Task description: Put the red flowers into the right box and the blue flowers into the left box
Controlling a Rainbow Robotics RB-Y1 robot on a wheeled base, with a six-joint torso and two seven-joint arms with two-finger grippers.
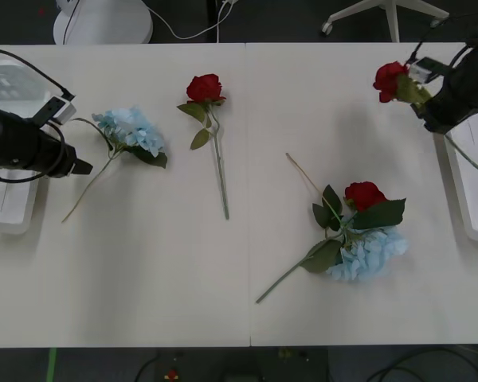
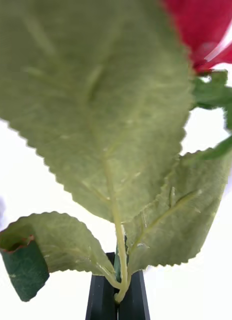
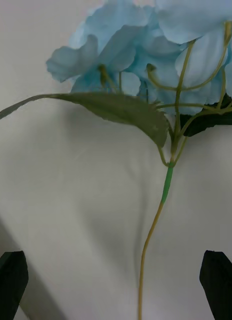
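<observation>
The right tool (image 1: 424, 94) hangs over the surface's (image 1: 247, 119) right edge, its black fingers (image 2: 117, 295) pinched on the stem of a red rose (image 1: 390, 79) above the right box (image 1: 472, 187). The left tool (image 1: 80, 167), fingers (image 3: 11, 277) spread wide, sits at the left edge above the left box (image 1: 8, 208), aimed at a blue hydrangea (image 1: 131, 130) lying just beside it toward the far left corner.

Two more roses lie on the surface: one (image 1: 205, 87) near the far edge at mid-width, another (image 1: 365, 195) right of centre, resting against a second hydrangea (image 1: 369, 253).

These stems look thin, light and springy, the blooms soft; judged from that, the firmest hold is low on the bare stem, clear of the floppy leaves and petals, and a pinch should not slip much.

The right wrist view alone shows the grip: the upper stem, just below the leaves, sits caught between the closed fingers, leaves (image 2: 96, 100) fanning ahead. The left wrist view shows the hydrangea's wiry stem (image 3: 151, 235) running midway between the parted fingers, untouched. Only the front view lays out both boxes and the flowers yet unsorted.
</observation>
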